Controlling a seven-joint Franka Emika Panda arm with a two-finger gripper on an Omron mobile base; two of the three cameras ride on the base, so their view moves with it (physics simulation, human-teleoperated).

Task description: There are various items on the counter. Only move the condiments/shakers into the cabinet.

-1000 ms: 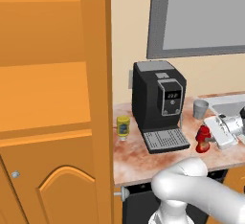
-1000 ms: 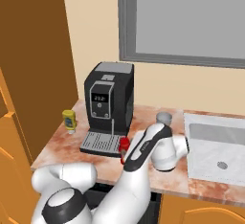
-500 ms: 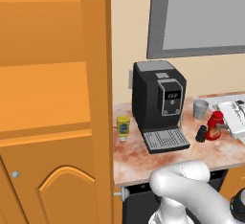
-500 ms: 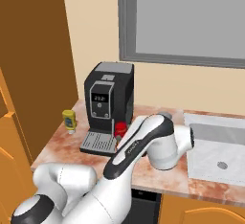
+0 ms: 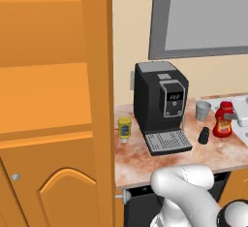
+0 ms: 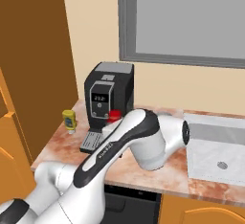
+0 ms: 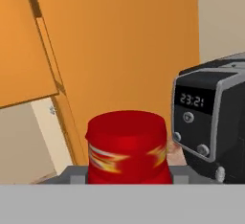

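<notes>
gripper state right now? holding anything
gripper: closed on the ketchup bottle, carried above the counter.

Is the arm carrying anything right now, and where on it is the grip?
Yes: the red ketchup bottle. The hand view shows its capped top standing straight up out of the gripper, so the jaws hold it lower down on the body, though the contact itself is hidden.

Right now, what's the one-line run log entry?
gripper: shut on ketchup | mustard, shaker: on counter | cabinet: open
</notes>
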